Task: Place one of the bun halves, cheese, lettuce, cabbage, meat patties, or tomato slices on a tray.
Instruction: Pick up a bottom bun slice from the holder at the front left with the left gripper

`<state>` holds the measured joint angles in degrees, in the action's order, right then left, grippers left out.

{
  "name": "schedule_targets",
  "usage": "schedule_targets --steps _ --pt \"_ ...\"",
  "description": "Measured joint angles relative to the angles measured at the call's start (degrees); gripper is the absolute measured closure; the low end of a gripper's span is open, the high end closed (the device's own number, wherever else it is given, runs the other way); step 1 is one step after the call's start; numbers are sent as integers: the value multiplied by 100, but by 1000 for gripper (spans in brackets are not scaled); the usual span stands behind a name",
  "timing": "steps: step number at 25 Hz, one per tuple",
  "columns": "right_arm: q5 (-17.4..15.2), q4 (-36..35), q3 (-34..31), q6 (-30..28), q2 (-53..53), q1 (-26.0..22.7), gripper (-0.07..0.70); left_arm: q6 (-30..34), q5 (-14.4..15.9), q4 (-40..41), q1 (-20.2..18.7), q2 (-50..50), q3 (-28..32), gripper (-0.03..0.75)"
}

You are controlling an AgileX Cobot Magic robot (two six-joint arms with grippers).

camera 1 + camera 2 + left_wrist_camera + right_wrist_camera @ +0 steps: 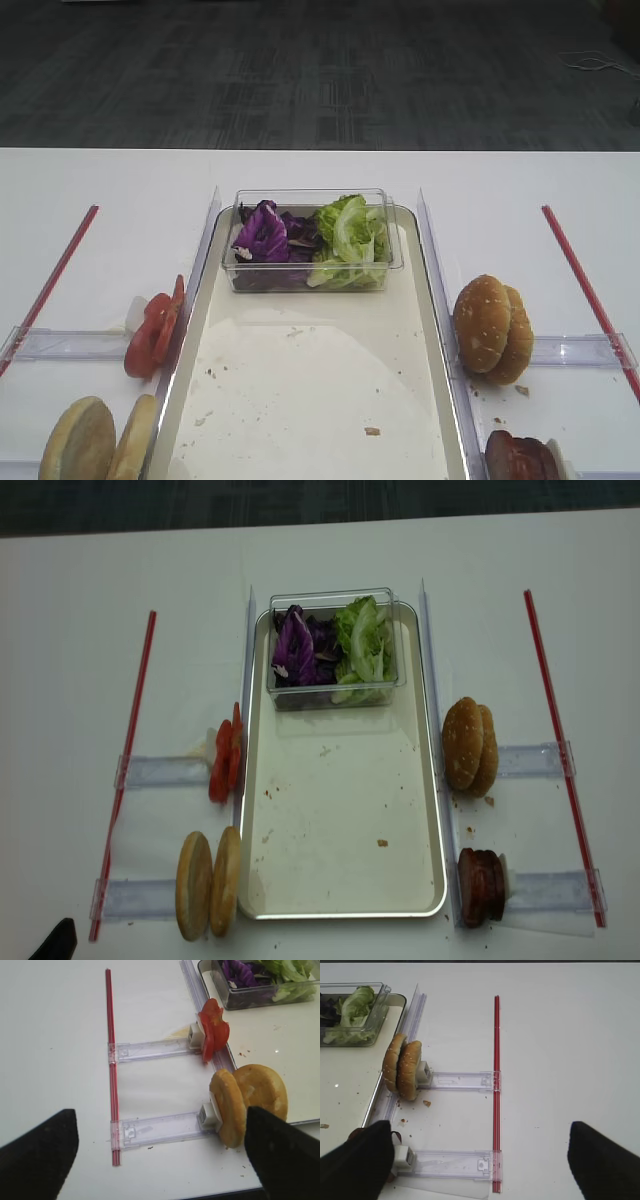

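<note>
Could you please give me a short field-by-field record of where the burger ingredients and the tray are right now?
tray: centre of table, floor bare apart from crumbs and a clear box at its far end
box contents: purple cabbage left, lettuce right
tomato slices: standing on edge, left of tray
bun halves: on edge, near left
sesame buns: right of tray
meat patties: near right
left tool: open, empty, near the bun halves

White tabletop [80, 630], small clear plastic box [330, 695] at the far end, two sesame-seeded golden buns [470, 746] standing on edge at the right, four clear plastic rails [160, 772], two red rods [555, 730] along the sides, dark carpet [320, 70] beyond
</note>
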<state>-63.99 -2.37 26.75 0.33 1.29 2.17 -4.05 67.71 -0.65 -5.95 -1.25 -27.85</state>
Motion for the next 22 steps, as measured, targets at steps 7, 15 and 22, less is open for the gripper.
schedule_targets --steps 7,15,22 --pt "0 0 0 0 0 0 -61 0 0 0 0 0 0 60" --pt "0 0 0 0 0 0 -61 0 0 0 0 0 0 60" --pt "0 0 0 0 0 0 -61 0 0 0 0 0 0 60"
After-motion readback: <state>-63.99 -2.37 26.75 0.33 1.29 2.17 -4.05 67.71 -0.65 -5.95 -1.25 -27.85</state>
